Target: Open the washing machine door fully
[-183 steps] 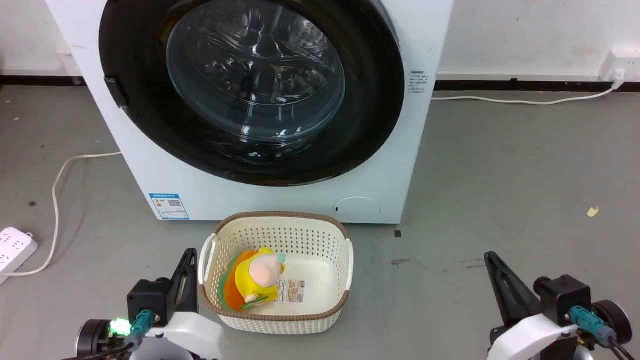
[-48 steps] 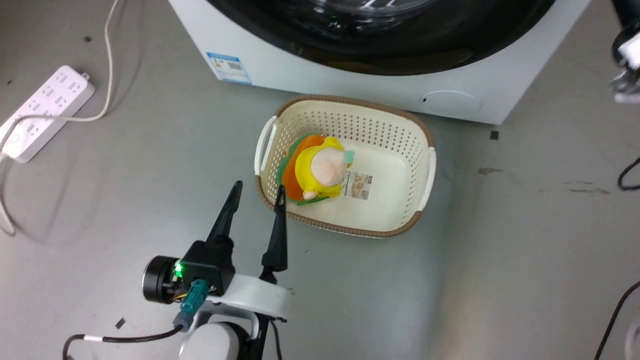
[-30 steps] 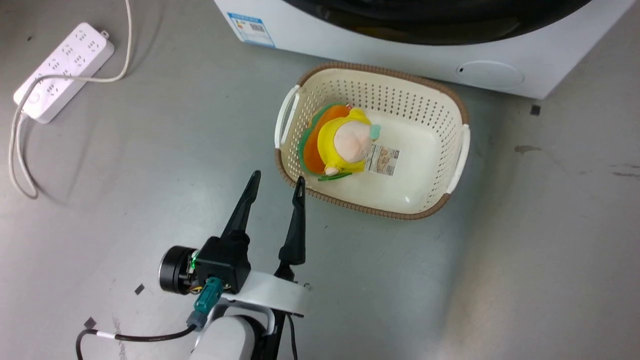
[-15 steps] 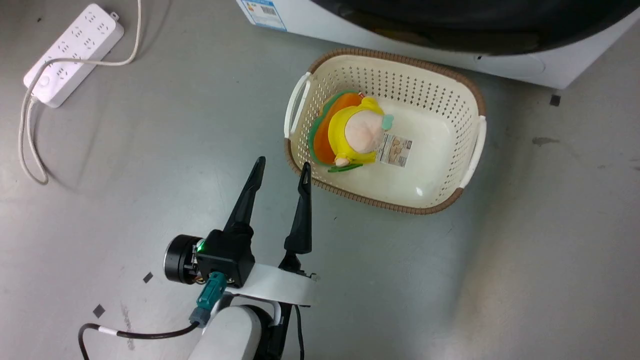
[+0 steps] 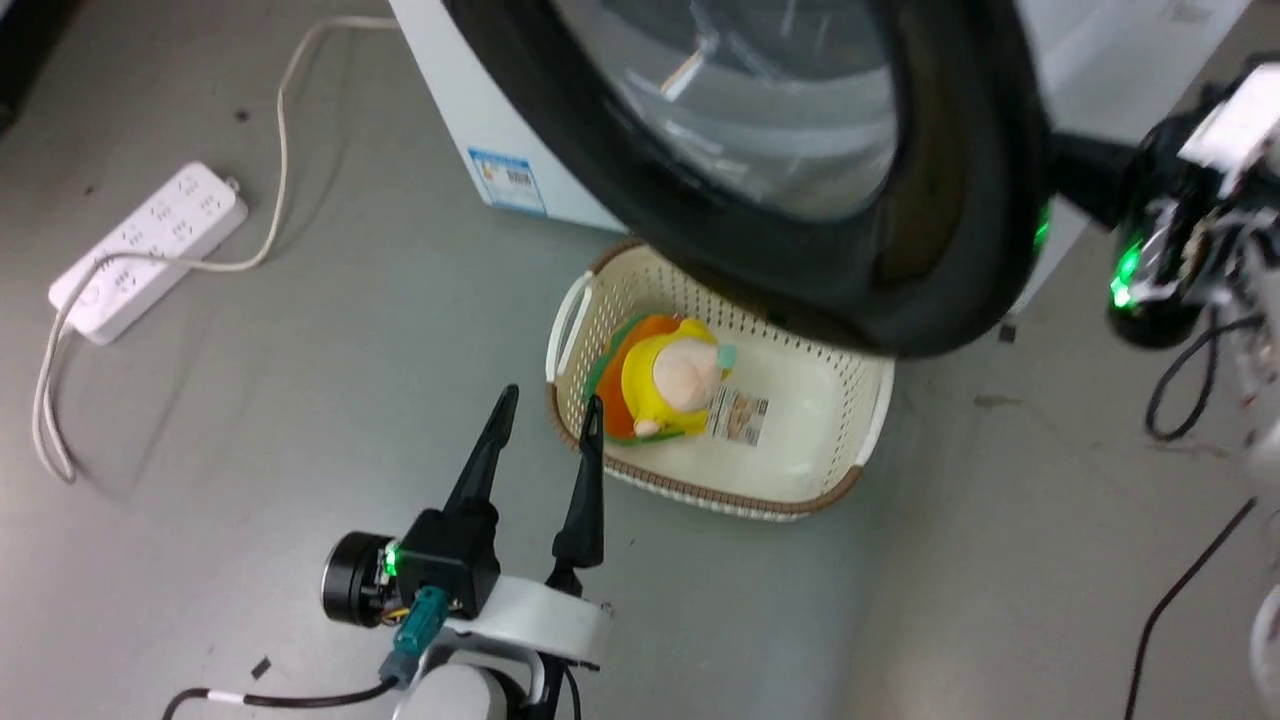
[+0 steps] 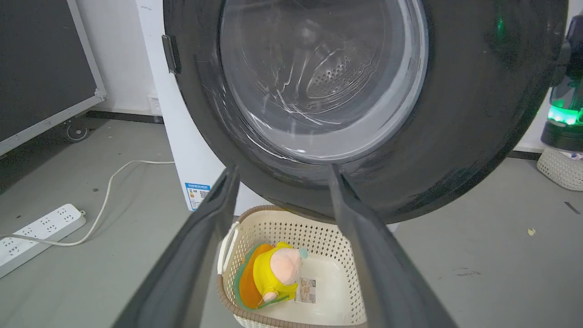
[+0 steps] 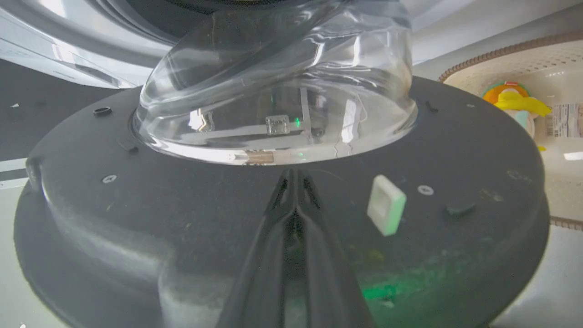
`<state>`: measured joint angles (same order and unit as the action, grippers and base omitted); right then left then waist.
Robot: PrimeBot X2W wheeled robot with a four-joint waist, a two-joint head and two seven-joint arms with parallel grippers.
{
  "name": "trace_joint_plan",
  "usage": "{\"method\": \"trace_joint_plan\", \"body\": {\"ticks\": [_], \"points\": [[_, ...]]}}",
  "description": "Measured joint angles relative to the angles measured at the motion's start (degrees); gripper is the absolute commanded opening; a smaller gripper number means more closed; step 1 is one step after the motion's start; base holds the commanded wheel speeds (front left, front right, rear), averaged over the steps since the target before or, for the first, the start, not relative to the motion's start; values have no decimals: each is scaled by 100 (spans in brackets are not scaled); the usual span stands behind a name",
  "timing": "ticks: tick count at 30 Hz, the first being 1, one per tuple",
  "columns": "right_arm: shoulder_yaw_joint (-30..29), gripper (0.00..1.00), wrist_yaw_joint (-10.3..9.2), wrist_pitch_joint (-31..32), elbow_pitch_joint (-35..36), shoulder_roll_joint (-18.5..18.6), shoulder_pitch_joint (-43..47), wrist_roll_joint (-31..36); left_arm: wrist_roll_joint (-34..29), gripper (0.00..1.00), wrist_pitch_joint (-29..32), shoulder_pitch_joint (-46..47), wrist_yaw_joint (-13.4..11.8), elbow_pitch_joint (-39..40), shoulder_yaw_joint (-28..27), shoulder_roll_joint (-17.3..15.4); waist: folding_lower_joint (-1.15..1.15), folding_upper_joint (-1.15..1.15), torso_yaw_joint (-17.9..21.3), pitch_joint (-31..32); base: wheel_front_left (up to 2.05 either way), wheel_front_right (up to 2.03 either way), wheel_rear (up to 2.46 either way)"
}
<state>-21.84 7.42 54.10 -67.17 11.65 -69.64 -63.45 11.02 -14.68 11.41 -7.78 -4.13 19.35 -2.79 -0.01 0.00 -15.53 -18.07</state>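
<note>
Round glossy-black-rimmed glass washing machine door (image 5: pixel 780 150), earlier closed, swung partway off white front-loading washing machine (image 5: pixel 450 110) across upper frame, not yet fully open; right gripper (image 7: pixel 295 182) jaws closed against its inner face, left gripper (image 5: pixel 550 405) jaws apart, empty.

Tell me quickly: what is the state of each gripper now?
Left gripper: open, empty.
Right gripper: closed, holding nothing, at the door's inner side.

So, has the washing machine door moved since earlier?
Yes. The washing machine door has swung out from the front of the washing machine, its rim now overhanging the basket.
</note>
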Motion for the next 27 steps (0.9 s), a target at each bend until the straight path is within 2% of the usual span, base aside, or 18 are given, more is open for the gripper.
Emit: {"method": "trace_joint_plan", "body": {"ticks": [8, 14, 18, 20, 21, 27], "points": [[298, 0, 1, 593, 644, -703, 1245, -70, -76, 100, 0, -411, 196, -147, -119, 2, -1, 0, 89, 724, 0, 0, 0], [517, 0, 1, 766, 967, -854, 1816, -366, -86, 100, 0, -608, 286, -207, -138, 2, -1, 0, 85, 1021, 0, 0, 0], [1232, 0, 0, 888, 1043, -822, 2146, -1218, -86, 100, 0, -695, 345, -275, -122, 3, 0, 0, 27, 1196, 0, 0, 0], [1951, 0, 0, 843, 1200, -836, 2355, -1855, -86, 100, 0, -714, 370, -290, -126, 2, 0, 0, -14, 1251, 0, 0, 0], [1951, 0, 0, 843, 1200, -836, 2355, -1855, -86, 100, 0, -714, 370, -290, -126, 2, 0, 0, -14, 1251, 0, 0, 0], [3238, 0, 0, 321, 1617, -860, 2683, -2924, -82, 100, 0, -718, 393, -303, -113, 3, 1, 0, -41, 1239, 0, 0, 0]]}}
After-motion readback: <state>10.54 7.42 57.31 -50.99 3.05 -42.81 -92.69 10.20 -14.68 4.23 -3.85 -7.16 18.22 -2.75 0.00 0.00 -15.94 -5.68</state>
